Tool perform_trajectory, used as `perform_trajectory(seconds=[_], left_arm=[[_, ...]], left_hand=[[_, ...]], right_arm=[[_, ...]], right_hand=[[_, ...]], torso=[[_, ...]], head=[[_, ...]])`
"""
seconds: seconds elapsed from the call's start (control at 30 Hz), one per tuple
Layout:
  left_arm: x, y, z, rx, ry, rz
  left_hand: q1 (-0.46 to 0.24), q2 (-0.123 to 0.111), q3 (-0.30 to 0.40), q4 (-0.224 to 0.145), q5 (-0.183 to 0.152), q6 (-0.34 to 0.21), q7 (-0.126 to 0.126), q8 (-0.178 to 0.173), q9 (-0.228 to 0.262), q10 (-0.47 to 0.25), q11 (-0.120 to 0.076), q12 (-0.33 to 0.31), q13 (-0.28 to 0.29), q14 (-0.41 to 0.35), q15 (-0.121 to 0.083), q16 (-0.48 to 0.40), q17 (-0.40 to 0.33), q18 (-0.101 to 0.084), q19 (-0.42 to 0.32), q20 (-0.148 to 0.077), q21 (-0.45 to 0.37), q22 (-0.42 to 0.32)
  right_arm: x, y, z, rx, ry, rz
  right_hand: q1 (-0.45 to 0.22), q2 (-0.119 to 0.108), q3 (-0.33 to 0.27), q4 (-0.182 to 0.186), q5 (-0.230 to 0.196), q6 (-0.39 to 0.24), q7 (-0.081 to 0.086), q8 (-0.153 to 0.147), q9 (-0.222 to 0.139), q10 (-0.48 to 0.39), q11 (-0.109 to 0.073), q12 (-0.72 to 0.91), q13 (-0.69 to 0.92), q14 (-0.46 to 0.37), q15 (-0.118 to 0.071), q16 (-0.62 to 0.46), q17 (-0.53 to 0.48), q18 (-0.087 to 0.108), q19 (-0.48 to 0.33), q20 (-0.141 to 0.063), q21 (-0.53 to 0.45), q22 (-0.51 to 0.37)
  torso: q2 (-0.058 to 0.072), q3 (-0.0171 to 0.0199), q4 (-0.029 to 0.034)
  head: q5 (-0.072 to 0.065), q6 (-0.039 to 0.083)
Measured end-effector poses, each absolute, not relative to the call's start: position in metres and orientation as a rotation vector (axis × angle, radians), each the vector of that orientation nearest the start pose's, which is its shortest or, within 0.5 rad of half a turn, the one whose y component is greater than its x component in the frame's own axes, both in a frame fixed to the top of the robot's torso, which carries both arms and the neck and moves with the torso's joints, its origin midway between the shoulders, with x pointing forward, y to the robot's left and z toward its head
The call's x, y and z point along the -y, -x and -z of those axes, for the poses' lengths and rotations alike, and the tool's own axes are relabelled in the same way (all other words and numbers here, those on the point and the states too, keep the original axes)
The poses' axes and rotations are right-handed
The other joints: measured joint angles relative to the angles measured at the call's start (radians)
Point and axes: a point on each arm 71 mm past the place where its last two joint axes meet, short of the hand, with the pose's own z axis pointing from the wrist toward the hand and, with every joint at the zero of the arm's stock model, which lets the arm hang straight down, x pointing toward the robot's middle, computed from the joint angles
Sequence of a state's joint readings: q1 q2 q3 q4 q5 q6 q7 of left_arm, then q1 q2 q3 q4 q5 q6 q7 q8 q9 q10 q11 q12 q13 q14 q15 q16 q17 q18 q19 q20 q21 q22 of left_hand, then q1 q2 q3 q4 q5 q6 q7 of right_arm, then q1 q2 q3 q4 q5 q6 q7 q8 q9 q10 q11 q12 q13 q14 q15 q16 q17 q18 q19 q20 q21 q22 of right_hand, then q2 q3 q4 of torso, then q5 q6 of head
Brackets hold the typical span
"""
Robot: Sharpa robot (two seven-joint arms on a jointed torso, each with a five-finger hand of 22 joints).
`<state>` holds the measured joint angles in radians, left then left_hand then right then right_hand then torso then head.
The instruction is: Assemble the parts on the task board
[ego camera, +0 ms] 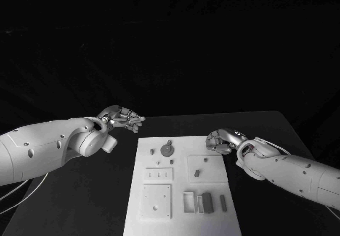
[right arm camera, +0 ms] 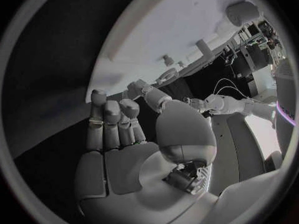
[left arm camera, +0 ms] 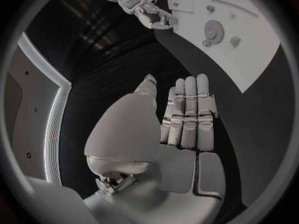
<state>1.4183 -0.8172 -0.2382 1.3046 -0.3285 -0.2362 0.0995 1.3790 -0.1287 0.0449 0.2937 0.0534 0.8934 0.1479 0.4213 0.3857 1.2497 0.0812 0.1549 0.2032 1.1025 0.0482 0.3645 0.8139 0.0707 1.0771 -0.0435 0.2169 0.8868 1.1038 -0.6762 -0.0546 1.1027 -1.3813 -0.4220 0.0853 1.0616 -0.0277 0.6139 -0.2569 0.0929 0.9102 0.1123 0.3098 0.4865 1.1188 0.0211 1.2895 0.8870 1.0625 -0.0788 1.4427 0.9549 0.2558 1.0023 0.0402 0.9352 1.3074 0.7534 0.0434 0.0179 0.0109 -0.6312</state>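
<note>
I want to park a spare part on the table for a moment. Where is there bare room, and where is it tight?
Bare black table lies left of the task board, below the left hand, and along the far edge beyond the board. It is tight at the board's right edge, where the right hand hangs, and on the board's near half, crowded with grey parts.

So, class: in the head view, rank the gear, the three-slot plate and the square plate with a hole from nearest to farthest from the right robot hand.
1. Gear, at the board's far end, level with the right robot hand.
2. Three-slot plate, mid-board, left side.
3. Square plate with a hole, near left corner.
</note>
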Motion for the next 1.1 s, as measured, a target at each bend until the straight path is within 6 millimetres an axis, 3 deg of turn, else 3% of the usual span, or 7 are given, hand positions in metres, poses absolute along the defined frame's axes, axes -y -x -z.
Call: perform_trajectory(seconds=[0.1, 0.23, 0.37, 0.53, 0.67, 0.87, 1.1], left_arm=[[-0.264, -0.541, 0.163, -1.74, 0.793, 1.028], [-0.257, -0.542, 0.164, -1.776, 0.759, 0.989], [-0.248, -0.543, 0.166, -1.821, 0.727, 0.935], [-0.236, -0.543, 0.169, -1.88, 0.669, 0.858], [-0.226, -0.541, 0.171, -1.917, 0.623, 0.825], [-0.213, -0.537, 0.173, -1.964, 0.583, 0.799], [-0.197, -0.532, 0.175, -1.999, 0.554, 0.791]], left_hand=[[-0.189, 0.036, -0.036, 0.001, 0.0, 0.011, -0.01, 0.0, 0.006, 0.011, -0.011, 0.007, 0.018, 0.01, -0.01, 0.009, 0.032, 0.0, 0.009, -0.011, 0.011, 0.017], [-0.22, 0.04, -0.04, 0.0, 0.0, 0.054, -0.029, 0.01, 0.026, 0.07, -0.04, 0.046, 0.068, 0.058, -0.042, 0.054, 0.1, -0.001, 0.044, -0.045, 0.054, 0.058], [-0.223, 0.038, -0.054, 0.0, 0.0, 0.07, -0.038, 0.013, 0.057, 0.094, -0.069, 0.134, 0.173, 0.096, -0.083, 0.186, 0.205, -0.001, 0.102, -0.081, 0.143, 0.15], [-0.248, 0.023, -0.062, 0.0, 0.0, 0.096, -0.065, 0.036, 0.133, 0.067, -0.104, 0.331, 0.362, 0.099, -0.133, 0.383, 0.317, -0.006, 0.141, -0.126, 0.263, 0.285], [-0.329, -0.012, -0.044, 0.0, 0.0, 0.103, -0.083, 0.052, 0.212, 0.027, -0.128, 0.509, 0.516, 0.093, -0.169, 0.52, 0.361, -0.017, 0.158, -0.159, 0.343, 0.377], [-0.338, -0.024, -0.015, 0.002, 0.0, 0.077, -0.085, 0.025, 0.258, 0.005, -0.139, 0.6, 0.586, 0.078, -0.189, 0.601, 0.354, -0.034, 0.154, -0.181, 0.382, 0.421], [-0.276, -0.005, -0.033, -0.001, 0.0, 0.053, -0.075, -0.028, 0.242, -0.018, -0.136, 0.612, 0.594, 0.057, -0.178, 0.626, 0.328, -0.036, 0.143, -0.183, 0.387, 0.421]], right_arm=[[0.231, -0.531, 0.242, -1.628, 0.064, -0.572], [0.218, -0.529, 0.229, -1.614, 0.074, -0.584], [0.201, -0.527, 0.214, -1.6, 0.096, -0.612], [0.18, -0.524, 0.201, -1.599, 0.126, -0.648], [0.163, -0.522, 0.198, -1.61, 0.146, -0.673], [0.142, -0.518, 0.197, -1.628, 0.172, -0.705], [0.123, -0.512, 0.196, -1.641, 0.193, -0.738]], right_hand=[[0.0, 0.0, 0.0, 0.0, 0.0, 0.003, -0.003, 0.0, 0.0, 0.0, 0.0, 0.0, 0.0, 0.0, 0.0, 0.0, 0.0, 0.0, 0.0, 0.0, 0.0, 0.0], [0.0, 0.0, 0.0, 0.0, 0.0, 0.003, -0.003, 0.0, 0.0, 0.0, 0.0, 0.0, 0.0, 0.0, 0.0, 0.0, 0.0, 0.0, 0.0, 0.0, 0.0, 0.0], [0.0, 0.0, 0.0, 0.0, 0.0, 0.004, -0.004, 0.0, 0.0, 0.0, 0.0, 0.0, 0.0, 0.0, 0.0, 0.0, 0.0, 0.0, 0.0, 0.0, 0.0, 0.0], [-0.006, -0.006, 0.002, 0.005, -0.008, 0.005, -0.005, -0.001, 0.002, 0.002, -0.002, 0.0, 0.0, 0.004, -0.003, 0.0, -0.001, 0.0, 0.0, 0.0, 0.0, 0.0], [-0.006, -0.006, 0.001, 0.007, -0.008, 0.006, -0.006, -0.002, 0.002, 0.004, -0.003, 0.0, 0.0, 0.004, -0.003, 0.0, -0.001, 0.0, 0.0, 0.0, 0.0, 0.0], [-0.006, -0.006, 0.001, 0.007, -0.008, 0.008, -0.008, -0.003, 0.003, 0.004, -0.003, 0.0, 0.0, 0.004, -0.003, 0.0, -0.001, 0.0, 0.0, 0.0, 0.0, 0.0], [-0.006, -0.007, 0.001, 0.007, -0.008, 0.008, -0.008, -0.005, 0.002, 0.004, -0.003, 0.0, 0.0, 0.004, -0.003, 0.0, -0.001, 0.0, 0.0, 0.0, 0.0, 0.0]], torso=[[0.0, -0.0003, 0.0001], [0.0, -0.0012, -0.0001], [0.0, -0.0003, -0.0004], [0.001, 0.0002, -0.0007], [0.002, 0.0, 0.0004], [0.002, 0.0, 0.0024], [0.002, 0.0, 0.0043]], head=[[0.0, 0.004], [0.0, 0.007], [0.003, 0.009], [0.003, 0.014], [0.001, 0.019], [0.003, 0.023], [0.006, 0.022]])
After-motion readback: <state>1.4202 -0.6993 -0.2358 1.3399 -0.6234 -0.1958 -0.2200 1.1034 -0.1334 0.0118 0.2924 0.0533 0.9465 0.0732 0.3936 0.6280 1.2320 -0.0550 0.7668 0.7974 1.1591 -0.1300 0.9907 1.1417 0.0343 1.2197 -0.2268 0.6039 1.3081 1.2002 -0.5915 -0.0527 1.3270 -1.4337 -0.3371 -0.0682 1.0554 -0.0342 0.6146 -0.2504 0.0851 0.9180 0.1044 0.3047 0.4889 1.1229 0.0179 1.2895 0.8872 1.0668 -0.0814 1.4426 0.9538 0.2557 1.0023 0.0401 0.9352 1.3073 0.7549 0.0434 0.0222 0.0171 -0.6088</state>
